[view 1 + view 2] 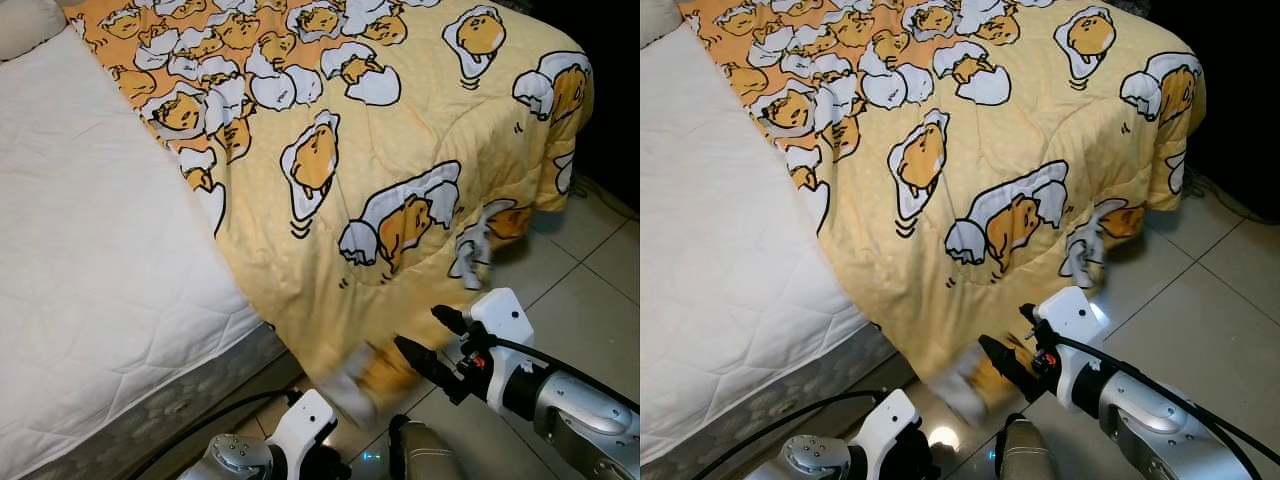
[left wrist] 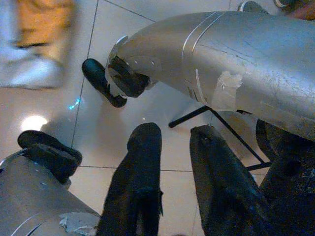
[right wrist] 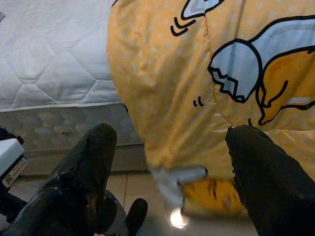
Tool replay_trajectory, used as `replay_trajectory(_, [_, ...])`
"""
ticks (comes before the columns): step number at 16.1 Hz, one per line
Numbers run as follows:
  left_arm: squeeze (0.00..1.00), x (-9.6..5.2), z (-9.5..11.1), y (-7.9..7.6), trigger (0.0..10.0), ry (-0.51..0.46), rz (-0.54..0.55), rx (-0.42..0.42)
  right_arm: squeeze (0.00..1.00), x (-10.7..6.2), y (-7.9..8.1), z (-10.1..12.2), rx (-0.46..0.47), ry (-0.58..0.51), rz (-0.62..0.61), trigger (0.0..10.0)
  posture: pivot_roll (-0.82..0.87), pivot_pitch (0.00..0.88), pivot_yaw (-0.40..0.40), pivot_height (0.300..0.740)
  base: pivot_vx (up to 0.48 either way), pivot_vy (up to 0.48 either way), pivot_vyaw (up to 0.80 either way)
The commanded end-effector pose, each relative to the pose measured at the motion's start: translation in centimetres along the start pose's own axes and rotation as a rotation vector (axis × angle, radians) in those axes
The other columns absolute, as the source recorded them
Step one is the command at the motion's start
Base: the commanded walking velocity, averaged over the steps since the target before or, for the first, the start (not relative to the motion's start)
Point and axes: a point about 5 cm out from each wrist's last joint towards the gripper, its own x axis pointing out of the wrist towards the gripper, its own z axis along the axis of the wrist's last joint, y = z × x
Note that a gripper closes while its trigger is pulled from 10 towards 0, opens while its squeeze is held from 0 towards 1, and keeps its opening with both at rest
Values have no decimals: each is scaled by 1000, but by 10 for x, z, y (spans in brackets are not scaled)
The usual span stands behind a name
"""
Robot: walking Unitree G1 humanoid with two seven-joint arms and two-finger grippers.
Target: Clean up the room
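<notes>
A yellow duvet (image 1: 400,150) printed with egg characters covers the right part of the bed and spills over its corner toward the floor. Its lowest hem (image 1: 360,385) hangs blurred just above the tiles. My right gripper (image 1: 425,340) is open right beside that hem, and in the right wrist view the hem (image 3: 182,179) hangs between and just beyond the two spread fingers (image 3: 88,167). My left gripper (image 2: 175,132) is low over the floor, its fingers slightly apart with nothing between them.
The bare white mattress (image 1: 90,230) takes up the left side, with a pillow (image 1: 25,25) at its far corner. Glossy floor tiles (image 1: 590,280) lie to the right of the bed. A black cable (image 1: 200,420) runs by the bed base.
</notes>
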Motion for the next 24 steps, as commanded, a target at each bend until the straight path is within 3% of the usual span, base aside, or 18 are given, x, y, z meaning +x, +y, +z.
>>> replay_trajectory(1, [1000,-2,-4,3,10000,5,40,14,0,0,2,-3,1,3,7,10000,-196,175,128,740,0,0,0])
replay_trajectory(3, [1000,-5,16,18,10000,-156,198,115,0,0,0,-4,15,-3,-28,10000,-190,155,131,740,0,0,0])
replay_trajectory(4, [1000,-18,46,32,10000,-385,352,89,0,0,-3,-7,33,-15,-83,10000,-177,133,132,740,0,0,0])
replay_trajectory(5, [1000,-30,64,40,10000,-512,417,43,0,2,-6,-10,55,-26,-118,10000,-160,116,131,740,0,0,0])
replay_trajectory(6, [1000,-30,64,40,10000,-512,417,43,0,2,-6,-10,55,-26,-118,10000,-160,116,131,740,0,0,0])
replay_trajectory(7, [1000,-42,78,47,10000,-590,472,22,0,7,-11,-15,83,-32,-180,10000,-114,67,121,740,0,0,0])
replay_trajectory(10, [1000,-60,93,60,10000,-679,613,35,0,20,-19,-17,105,-59,-257,10000,-84,12,112,740,0,0,0])
replay_trajectory(11, [784,-71,98,69,10000,-737,736,33,0,29,-25,-17,97,-75,-321,10000,-71,0,104,740,0,0,0])
replay_trajectory(12, [443,-82,100,72,10000,-769,797,30,0,34,-31,-16,81,-86,-398,10000,-66,0,101,740,0,0,0])
replay_trajectory(14, [424,-95,99,73,10000,-796,842,-24,0,38,-36,-18,76,-87,-483,10000,-59,0,88,740,0,0,0])
replay_trajectory(15, [427,-103,97,73,10000,-782,880,20,0,39,-37,-21,89,-92,-496,10000,-42,0,66,740,0,0,0])
replay_trajectory(18, [447,-118,93,75,10000,-765,977,19,0,43,-36,-25,139,-109,-482,10000,-10,0,38,740,0,-116,0])
replay_trajectory(24, [443,-126,91,75,10000,-748,1021,8,0,49,-41,-22,150,-126,-498,10000,11,0,25,740,0,-395,0])
